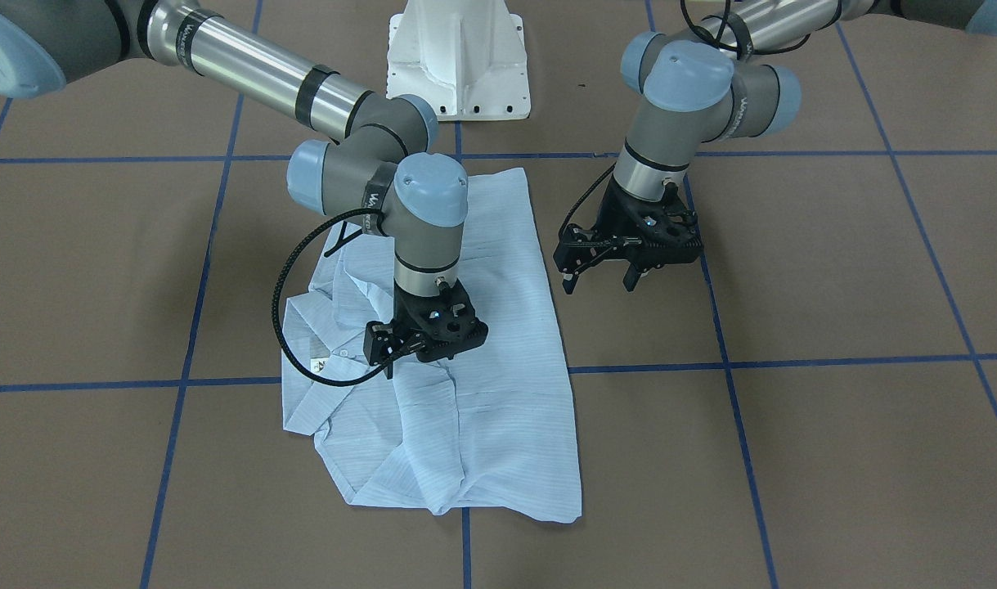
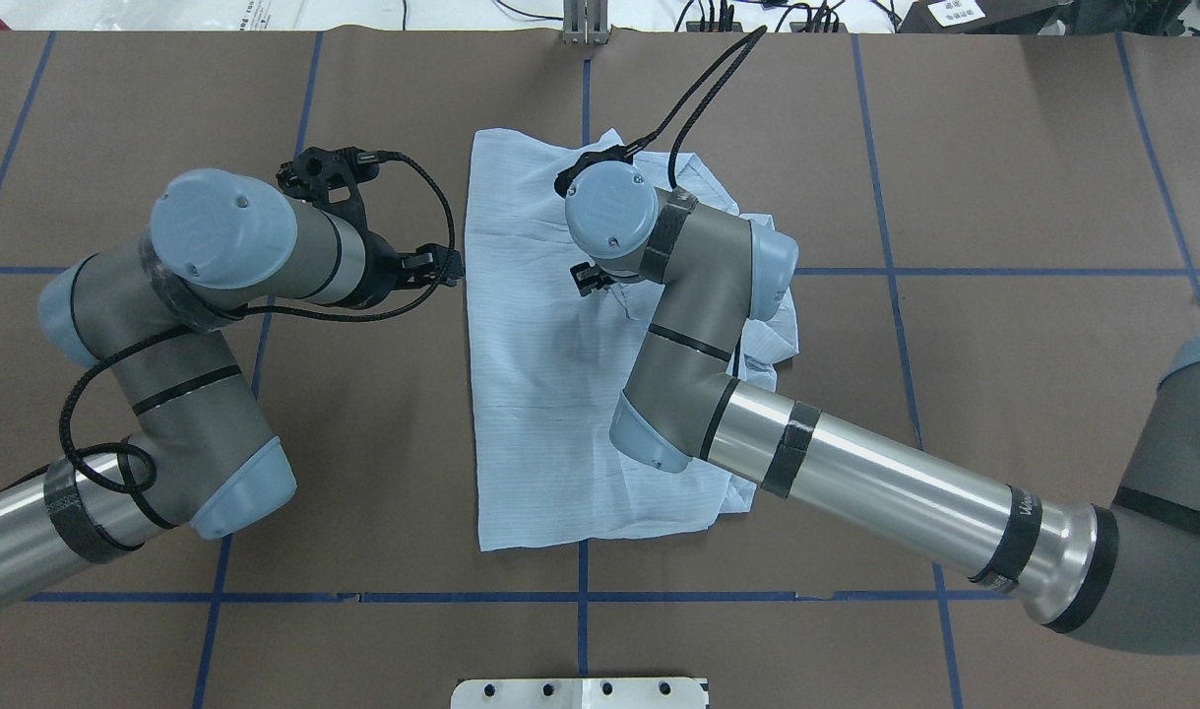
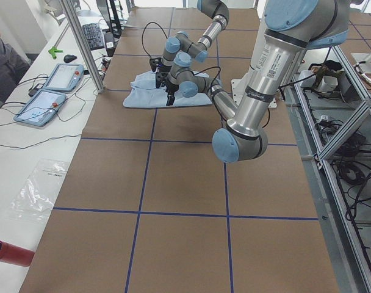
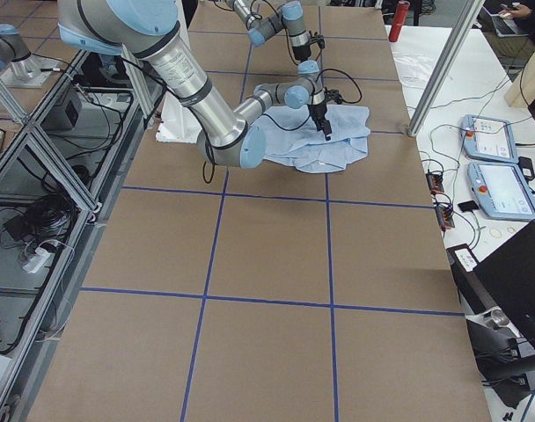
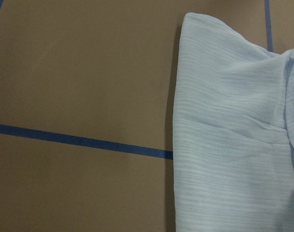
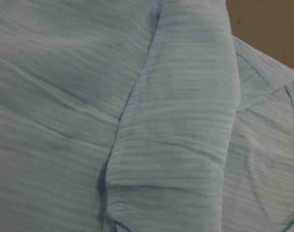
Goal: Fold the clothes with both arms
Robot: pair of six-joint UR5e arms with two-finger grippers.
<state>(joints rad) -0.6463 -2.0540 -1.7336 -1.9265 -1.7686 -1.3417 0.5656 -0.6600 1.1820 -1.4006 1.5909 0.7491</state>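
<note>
Brown table [image 3: 173, 177] gridded with blue tape [image 3: 185, 214]; a white side bench [image 3: 14, 159] carries two tablets [image 3: 63, 76].

The left arm [image 2: 196, 433] and right arm [image 2: 885, 483] had grey joints, silver tubes, light-blue caps [image 2: 223, 226], black bands, looped black cables [image 1: 275, 304].

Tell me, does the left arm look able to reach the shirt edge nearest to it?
Probably yes. The left gripper hangs open just beside that edge of the shirt, over bare table, nothing between them. The right gripper is on the cloth farther in, out of the way.
</note>
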